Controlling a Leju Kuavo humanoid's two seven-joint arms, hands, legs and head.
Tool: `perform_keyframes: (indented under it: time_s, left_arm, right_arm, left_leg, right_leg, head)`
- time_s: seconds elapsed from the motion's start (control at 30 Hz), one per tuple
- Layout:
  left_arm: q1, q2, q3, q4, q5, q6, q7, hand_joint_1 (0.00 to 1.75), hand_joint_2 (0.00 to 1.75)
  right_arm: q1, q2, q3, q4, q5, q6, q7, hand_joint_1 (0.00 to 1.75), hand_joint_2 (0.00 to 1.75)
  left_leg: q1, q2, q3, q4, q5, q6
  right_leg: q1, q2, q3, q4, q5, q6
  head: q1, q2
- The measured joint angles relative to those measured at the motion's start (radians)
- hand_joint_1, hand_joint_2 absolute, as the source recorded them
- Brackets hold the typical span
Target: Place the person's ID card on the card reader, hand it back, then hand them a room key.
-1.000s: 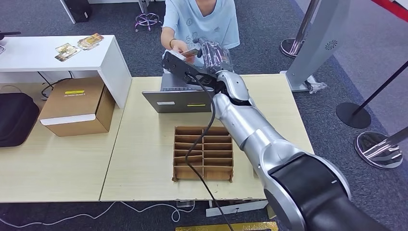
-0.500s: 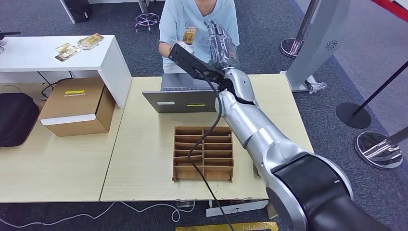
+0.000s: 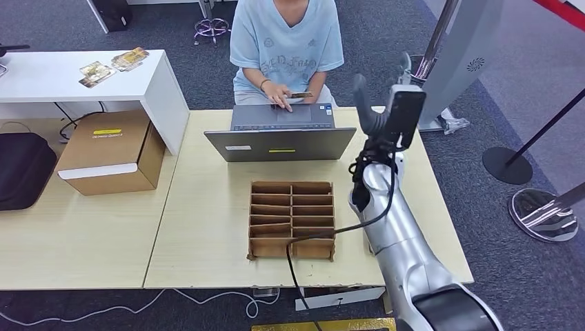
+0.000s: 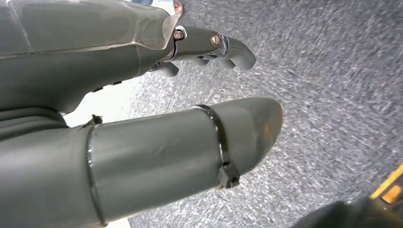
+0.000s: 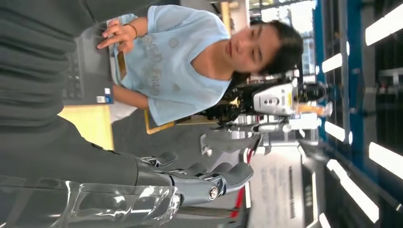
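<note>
The right robot hand (image 5: 190,183) stood raised above the far right part of the pale wooden tabletop (image 3: 207,227), its dark metal fingers (image 5: 233,173) slightly curled and apart, holding nothing. The left robot hand (image 4: 209,47) hung over speckled grey carpet (image 4: 332,95), fingers loosely curled and empty. Nearer than the right hand lay a brown cardboard divider tray (image 3: 292,219); behind it stood an open grey laptop (image 3: 279,134). Beyond, a person in a light blue shirt (image 3: 286,45) held the small tan ID card (image 3: 301,94) over the keyboard.
</note>
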Motion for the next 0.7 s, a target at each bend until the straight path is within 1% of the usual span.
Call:
perform_keyframes:
  time_s: [0.07, 0.13, 0.2, 0.33, 0.47, 0.5, 0.57, 0.63, 0.67, 0.7]
  left_arm:
    - [0.005, 0.004, 0.005, 0.000, 0.002, 0.002, 0.001, 0.00, 0.00]
    - [0.008, 0.007, 0.009, 0.000, 0.004, 0.006, 0.001, 0.00, 0.00]
    - [0.011, 0.009, 0.012, 0.000, 0.004, 0.011, 0.001, 0.00, 0.00]
    - [0.016, 0.012, 0.014, 0.000, -0.007, 0.020, 0.000, 0.00, 0.00]
    - [0.017, 0.013, 0.016, 0.000, -0.011, 0.023, 0.001, 0.00, 0.00]
    - [0.017, 0.013, 0.016, 0.000, -0.011, 0.023, 0.002, 0.00, 0.00]
    - [0.017, 0.014, 0.017, 0.000, -0.014, 0.023, 0.005, 0.00, 0.00]
    - [0.016, 0.015, 0.017, 0.000, -0.022, 0.023, 0.006, 0.00, 0.00]
    - [0.016, 0.015, 0.017, 0.000, -0.027, 0.023, 0.006, 0.00, 0.00]
    - [0.016, 0.015, 0.016, 0.000, -0.033, 0.024, 0.006, 0.00, 0.00]
  right_arm:
    - [0.102, -0.028, 0.001, -0.118, -0.128, 0.058, -0.010, 0.00, 0.00]
    - [0.211, -0.055, 0.005, -0.240, -0.256, 0.171, -0.020, 0.00, 0.00]
    - [0.321, -0.080, 0.006, -0.357, -0.346, 0.294, -0.037, 0.00, 0.00]
    - [0.529, -0.113, -0.013, -0.564, -0.431, 0.493, -0.051, 0.00, 0.00]
    - [0.706, -0.117, -0.077, -0.702, -0.502, 0.700, -0.043, 0.00, 0.00]
    - [0.747, -0.116, -0.094, -0.723, -0.520, 0.766, -0.041, 0.00, 0.00]
    - [0.818, -0.111, -0.125, -0.748, -0.574, 0.932, -0.028, 0.00, 0.00]
    - [0.864, -0.105, -0.144, -0.752, -0.619, 1.090, -0.010, 0.00, 0.00]
    - [0.876, -0.102, -0.150, -0.748, -0.616, 1.149, -0.003, 0.00, 0.44]
    - [0.884, -0.099, -0.153, -0.740, -0.588, 1.190, 0.001, 0.00, 0.87]
  left_leg:
    - [0.000, 0.000, 0.000, 0.000, -0.001, 0.000]
    - [0.000, 0.000, 0.000, 0.000, -0.001, 0.001]
    - [0.000, -0.001, 0.000, 0.000, -0.002, 0.001]
    - [0.000, -0.001, -0.001, 0.000, -0.003, 0.001]
    - [0.000, -0.001, -0.001, 0.000, -0.005, 0.001]
    - [0.000, -0.001, -0.001, 0.000, -0.005, 0.001]
    - [0.000, 0.000, -0.001, -0.001, -0.005, 0.002]
    - [0.000, 0.001, -0.001, -0.001, -0.006, 0.002]
    - [0.000, 0.001, -0.001, -0.001, -0.006, 0.002]
    - [0.000, 0.002, 0.000, -0.001, -0.006, 0.002]
  right_leg:
    - [0.000, 0.000, 0.000, 0.000, 0.000, 0.000]
    - [0.000, 0.000, 0.000, 0.000, -0.001, 0.000]
    - [0.000, -0.001, 0.000, -0.001, -0.002, 0.001]
    - [0.000, -0.001, 0.000, -0.001, -0.003, 0.002]
    - [0.000, -0.001, 0.000, -0.001, -0.004, 0.002]
    - [0.000, -0.001, 0.000, -0.001, -0.004, 0.002]
    - [0.000, -0.001, 0.000, -0.001, -0.004, 0.002]
    - [0.000, 0.000, 0.000, -0.001, -0.004, 0.002]
    - [0.000, 0.001, 0.000, -0.001, -0.004, 0.002]
    - [0.000, 0.001, 0.000, -0.001, -0.004, 0.002]
  head:
    - [0.000, 0.000]
    - [0.000, 0.000]
    - [0.000, 0.000]
    - [0.000, 0.000]
    - [0.000, 0.000]
    - [0.000, 0.000]
    - [0.000, 0.000]
    - [0.000, 0.000]
    - [0.000, 0.000]
    - [0.000, 0.000]
